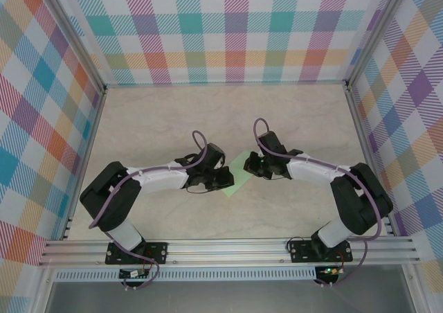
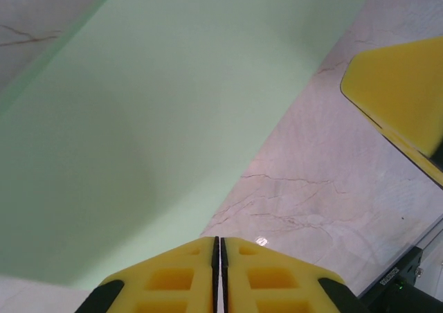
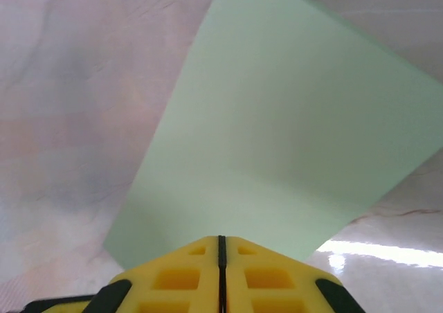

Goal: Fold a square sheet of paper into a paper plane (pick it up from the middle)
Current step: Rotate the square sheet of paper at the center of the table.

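Observation:
The pale mint-green square sheet of paper (image 1: pixel 239 175) lies on the table between my two grippers. It looks flat and smooth in the left wrist view (image 2: pixel 159 119) and the right wrist view (image 3: pixel 277 133). My left gripper (image 1: pixel 223 179) is shut, its tips (image 2: pixel 217 239) at the sheet's near left edge. My right gripper (image 1: pixel 251 165) is shut too, its tips (image 3: pixel 221 237) over the sheet's near edge. Neither seam shows paper between the pads. One yellow finger (image 2: pixel 405 91) of the right gripper shows in the left wrist view. A paper plane is out of view.
The table (image 1: pixel 208 119) is pale marbled stone, walled by checked panels on three sides. An aluminium rail (image 1: pixel 228 247) runs along the near edge and carries both arm bases. Bare table stretches behind the grippers.

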`<act>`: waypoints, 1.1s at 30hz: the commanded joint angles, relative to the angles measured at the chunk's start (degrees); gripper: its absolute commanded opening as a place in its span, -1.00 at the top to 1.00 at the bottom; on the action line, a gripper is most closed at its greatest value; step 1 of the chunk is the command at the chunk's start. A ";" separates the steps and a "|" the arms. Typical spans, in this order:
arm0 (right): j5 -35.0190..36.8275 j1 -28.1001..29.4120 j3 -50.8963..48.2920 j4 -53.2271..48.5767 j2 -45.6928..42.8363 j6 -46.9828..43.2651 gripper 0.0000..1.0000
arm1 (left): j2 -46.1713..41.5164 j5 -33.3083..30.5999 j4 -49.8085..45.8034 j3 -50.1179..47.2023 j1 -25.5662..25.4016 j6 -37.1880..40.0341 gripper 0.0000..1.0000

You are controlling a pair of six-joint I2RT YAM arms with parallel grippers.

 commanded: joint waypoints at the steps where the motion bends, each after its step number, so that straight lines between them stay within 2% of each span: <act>1: -6.86 -0.06 -3.59 5.32 -0.19 -1.18 0.89 | 2.23 0.72 3.21 2.08 -1.80 -1.39 0.83; 3: -8.36 -0.03 -4.89 6.88 0.33 -1.03 1.00 | 3.55 0.16 3.98 2.38 -2.28 -1.99 0.87; 10: -10.28 -0.16 -4.33 8.01 3.70 -1.27 1.00 | 6.57 -1.19 4.96 2.19 -2.58 -3.51 1.00; 26: -12.30 -1.56 -4.90 10.04 9.11 -3.02 1.00 | 7.21 -3.98 3.96 0.56 -2.57 -2.63 1.00; 33: -12.03 -3.26 -5.07 9.15 9.69 -4.83 1.00 | 7.46 -4.35 -1.72 0.33 -2.55 -2.63 1.00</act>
